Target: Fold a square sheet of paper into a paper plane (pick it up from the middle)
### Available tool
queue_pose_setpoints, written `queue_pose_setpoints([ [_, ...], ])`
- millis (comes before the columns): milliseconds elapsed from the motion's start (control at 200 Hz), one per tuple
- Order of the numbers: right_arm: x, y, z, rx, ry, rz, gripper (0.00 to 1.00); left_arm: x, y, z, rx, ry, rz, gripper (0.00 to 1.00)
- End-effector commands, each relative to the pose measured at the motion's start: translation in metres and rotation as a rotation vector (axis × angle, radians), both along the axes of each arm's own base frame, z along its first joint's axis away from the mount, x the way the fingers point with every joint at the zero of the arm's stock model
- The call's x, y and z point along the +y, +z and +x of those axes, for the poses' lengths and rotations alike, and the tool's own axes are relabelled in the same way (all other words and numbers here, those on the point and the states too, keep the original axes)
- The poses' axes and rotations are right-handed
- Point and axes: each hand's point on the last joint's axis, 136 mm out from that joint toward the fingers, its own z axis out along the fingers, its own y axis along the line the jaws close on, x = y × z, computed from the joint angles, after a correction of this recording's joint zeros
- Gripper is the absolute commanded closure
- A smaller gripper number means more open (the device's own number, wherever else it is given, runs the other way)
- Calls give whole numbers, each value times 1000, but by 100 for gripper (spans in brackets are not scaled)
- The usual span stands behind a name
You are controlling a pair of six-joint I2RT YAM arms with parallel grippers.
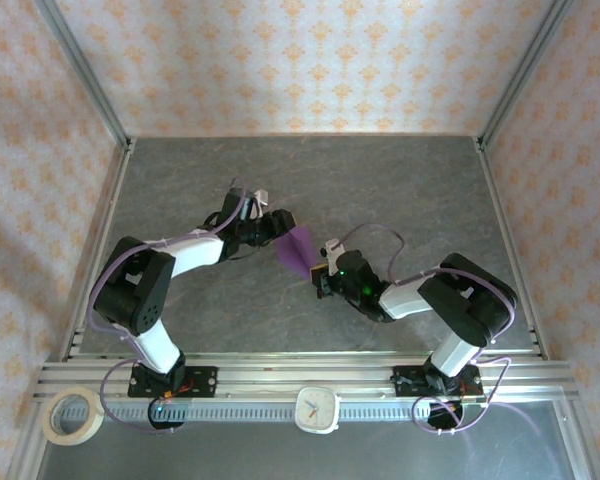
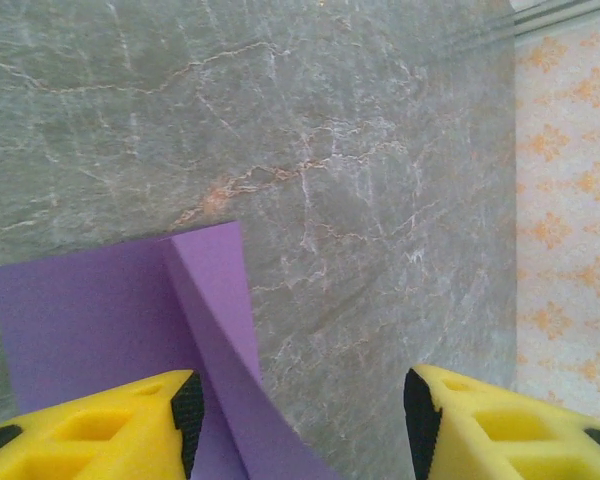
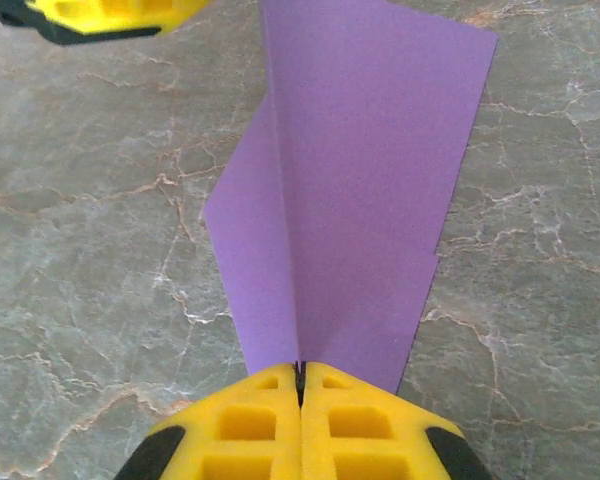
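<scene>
The purple sheet of paper, folded into a paper plane [image 1: 298,250] with a lengthwise crease, is held above the middle of the table. My right gripper [image 3: 301,375] is shut on the crease at the narrow end, and the two wings [image 3: 360,180] spread away from it. At the wide end, my left gripper [image 2: 302,405] is open. One purple flap [image 2: 215,330] curves through the gap near the left finger [image 2: 187,410], and the pads do not press on it. From above, the left gripper [image 1: 278,226] and right gripper [image 1: 323,272] face each other across the paper.
The grey marble tabletop [image 1: 400,190] is fenced by metal posts and patterned walls. On the near rail lie a roll of tape [image 1: 73,416] and a white clock [image 1: 318,408]. The left gripper's yellow fingers [image 3: 110,15] show at the top of the right wrist view.
</scene>
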Motion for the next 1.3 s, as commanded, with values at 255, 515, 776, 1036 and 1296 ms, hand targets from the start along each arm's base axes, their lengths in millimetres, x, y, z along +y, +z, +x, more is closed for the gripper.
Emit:
queue_pose_setpoints([
  [255, 3, 5, -1, 58, 13, 86, 100, 8, 12, 2, -43, 19, -4, 39],
  [515, -3, 3, 5, 6, -10, 11, 98, 1, -12, 4, 46, 5, -11, 39],
  [776, -2, 3, 8, -84, -30, -131, 95, -2, -28, 9, 117, 23, -18, 40],
  [1036, -2, 8, 9, -173, -35, -234, 86, -3, -36, 5, 139, 16, -21, 57],
  [1296, -6, 3, 7, -229, -18, -343, 78, -4, -34, 4, 137, 14, -31, 84],
])
